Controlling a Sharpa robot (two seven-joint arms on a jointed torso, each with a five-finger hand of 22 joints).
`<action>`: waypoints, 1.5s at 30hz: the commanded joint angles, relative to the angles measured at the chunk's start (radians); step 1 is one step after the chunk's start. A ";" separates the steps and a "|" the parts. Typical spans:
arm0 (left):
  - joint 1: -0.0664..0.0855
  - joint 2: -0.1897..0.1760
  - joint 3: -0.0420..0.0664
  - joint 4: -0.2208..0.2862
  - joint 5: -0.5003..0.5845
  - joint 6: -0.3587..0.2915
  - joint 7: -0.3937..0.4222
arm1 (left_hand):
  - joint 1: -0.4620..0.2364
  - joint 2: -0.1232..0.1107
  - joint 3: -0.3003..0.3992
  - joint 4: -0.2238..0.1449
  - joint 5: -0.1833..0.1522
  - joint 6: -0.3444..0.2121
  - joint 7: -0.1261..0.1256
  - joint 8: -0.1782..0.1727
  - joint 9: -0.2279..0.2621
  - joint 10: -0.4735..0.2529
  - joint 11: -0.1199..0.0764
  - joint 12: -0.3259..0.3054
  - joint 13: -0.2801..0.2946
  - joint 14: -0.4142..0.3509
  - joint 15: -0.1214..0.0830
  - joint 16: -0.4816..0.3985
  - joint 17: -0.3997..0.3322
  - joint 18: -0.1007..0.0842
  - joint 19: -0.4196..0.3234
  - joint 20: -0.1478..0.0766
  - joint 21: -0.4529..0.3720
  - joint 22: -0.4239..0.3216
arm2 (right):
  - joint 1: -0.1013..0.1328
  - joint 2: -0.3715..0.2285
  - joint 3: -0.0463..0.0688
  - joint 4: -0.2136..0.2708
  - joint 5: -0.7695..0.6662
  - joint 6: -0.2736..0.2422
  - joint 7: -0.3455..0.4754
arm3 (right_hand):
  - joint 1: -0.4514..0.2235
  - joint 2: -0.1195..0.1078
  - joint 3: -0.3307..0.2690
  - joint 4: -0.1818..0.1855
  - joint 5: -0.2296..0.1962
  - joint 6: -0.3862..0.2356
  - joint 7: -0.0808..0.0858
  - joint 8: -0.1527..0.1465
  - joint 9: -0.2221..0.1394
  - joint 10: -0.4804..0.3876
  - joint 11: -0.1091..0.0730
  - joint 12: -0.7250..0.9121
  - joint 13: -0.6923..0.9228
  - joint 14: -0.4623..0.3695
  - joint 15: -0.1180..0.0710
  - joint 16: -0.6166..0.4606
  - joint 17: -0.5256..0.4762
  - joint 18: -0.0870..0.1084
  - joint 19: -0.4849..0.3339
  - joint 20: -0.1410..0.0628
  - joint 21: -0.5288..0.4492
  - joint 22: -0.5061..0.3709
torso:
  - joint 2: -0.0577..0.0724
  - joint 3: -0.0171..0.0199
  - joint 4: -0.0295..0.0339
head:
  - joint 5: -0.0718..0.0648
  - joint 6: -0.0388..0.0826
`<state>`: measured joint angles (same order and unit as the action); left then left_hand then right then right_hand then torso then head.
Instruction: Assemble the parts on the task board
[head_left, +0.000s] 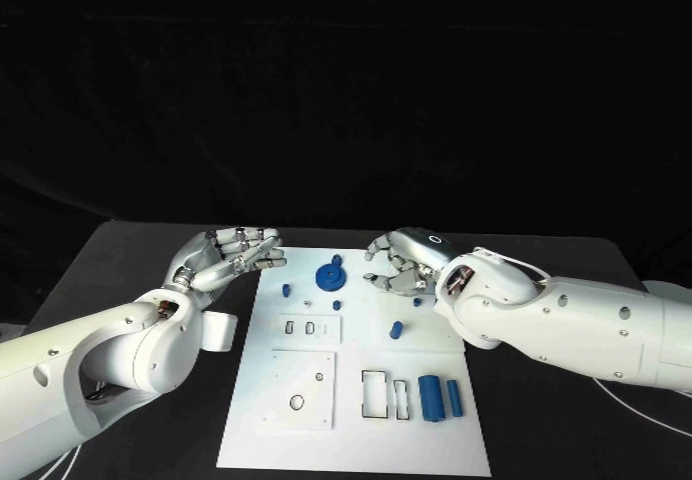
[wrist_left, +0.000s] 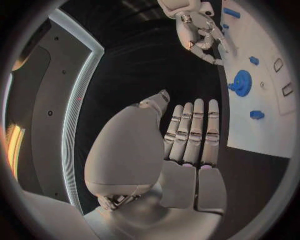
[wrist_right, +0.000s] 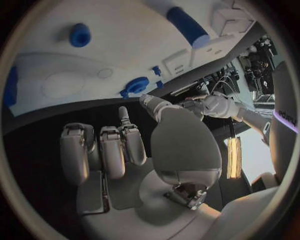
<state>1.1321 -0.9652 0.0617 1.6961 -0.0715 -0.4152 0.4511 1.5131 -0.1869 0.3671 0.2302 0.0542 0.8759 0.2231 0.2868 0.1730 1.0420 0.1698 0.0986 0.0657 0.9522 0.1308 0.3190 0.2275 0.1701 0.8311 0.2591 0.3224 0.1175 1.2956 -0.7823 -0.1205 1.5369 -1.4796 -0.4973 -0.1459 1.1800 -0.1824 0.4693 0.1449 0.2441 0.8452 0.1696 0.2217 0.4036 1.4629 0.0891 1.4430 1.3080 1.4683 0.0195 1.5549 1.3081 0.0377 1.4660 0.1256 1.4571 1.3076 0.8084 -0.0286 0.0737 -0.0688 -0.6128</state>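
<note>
1. The right hand (head_left: 405, 262) hovers over the far right part of the task board (head_left: 274, 440), hiding the surface beneath it; a small blue part (head_left: 418, 301) peeks out just below the fingers. The fingers are curled inward, and the right wrist view shows nothing between them.
2. The left hand (head_left: 228, 257) hangs over the bare tabletop (head_left: 144, 260) just off the board's far left edge, fingers together and extended, holding nothing.
3. A blue gear-like disc (head_left: 330, 275) stands at the far end of the board between the two hands, touched by neither. Small blue pegs sit near it: one by the left edge (head_left: 287, 290), one nearer the middle (head_left: 336, 305).
4. Another blue peg (head_left: 395, 328) sits mid-board on the right; its shape is hard to make out.
5. Near the right edge, two blue cylinders (head_left: 430, 398) lie side by side next to rectangular slots (head_left: 374, 393).
6. A raised white plate (head_left: 303, 390) with a round hole occupies the near left part.
7. The right forearm (head_left: 577, 325) overlaps the board's right edge; the near end of the board lies open.
</note>
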 joint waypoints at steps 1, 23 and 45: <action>0.001 0.001 0.001 0.001 0.002 0.012 0.008 | -0.003 -0.009 0.008 0.000 -0.003 -0.004 0.006 -0.004 -0.002 -0.002 0.007 -0.005 0.000 0.000 0.006 -0.005 0.002 0.013 0.006 -0.001 -0.004 -0.002 | 0.014 -0.048 0.001 0.014 0.224 0.007 0.179 | 0.045 -0.018 0.005 -0.037 -0.017 0.012 0.002 -0.008 -0.001 -0.028 -0.005 -0.028 0.096 0.072 -0.006 -0.017 0.138 0.013 -0.027 -0.008 -0.048 0.113 | -0.006 0.0020 -0.0115 | -0.012 0.008; -0.003 0.019 0.000 -0.022 0.008 0.020 0.009 | -0.004 -0.009 0.008 0.000 -0.003 -0.004 0.005 -0.004 -0.002 -0.002 0.007 -0.006 0.000 0.000 0.006 -0.005 0.002 0.013 0.006 0.000 -0.005 -0.002 | -0.005 -0.218 -0.002 -0.105 0.376 0.152 0.357 | 0.119 -0.044 0.014 -0.109 -0.028 0.020 0.000 -0.026 -0.004 -0.061 -0.006 -0.061 0.063 0.066 -0.010 -0.030 0.112 0.026 -0.068 -0.010 -0.106 0.071 | -0.019 0.0261 -0.0329 | -0.015 0.005; -0.004 0.017 0.000 -0.023 0.008 0.022 0.007 | -0.004 -0.009 0.008 0.000 -0.003 -0.004 0.005 -0.004 -0.002 -0.002 0.007 -0.006 0.000 0.000 0.006 -0.005 0.002 0.013 0.006 0.000 -0.005 -0.002 | -0.060 -0.151 -0.003 -0.182 0.318 0.116 0.297 | 0.114 -0.042 0.013 -0.109 -0.021 0.007 0.006 -0.037 -0.008 -0.056 -0.001 -0.055 0.068 0.067 -0.006 -0.029 0.116 0.023 -0.058 -0.008 -0.097 0.079 | -0.017 0.0224 -0.0297 | -0.011 -0.010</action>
<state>1.1275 -0.9490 0.0609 1.6709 -0.0669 -0.4123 0.4514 1.5131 -0.1869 0.3671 0.2302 0.0543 0.8759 0.2231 0.2868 0.1722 1.0419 0.1698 0.0986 0.0656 0.9522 0.1309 0.3192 0.2280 0.1701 0.8311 0.2592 0.3224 0.1170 1.2374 -0.9356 -0.1240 1.3564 -1.1386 -0.3765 0.1659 1.2879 -0.2271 0.4845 0.0385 0.2189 0.8585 0.1741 0.1909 0.3973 1.4077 0.0805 1.3877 1.3075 1.4683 0.0122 1.5278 1.3076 0.0536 1.4014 0.1147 1.3571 1.3076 0.7929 -0.0053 0.0441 -0.0793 -0.6211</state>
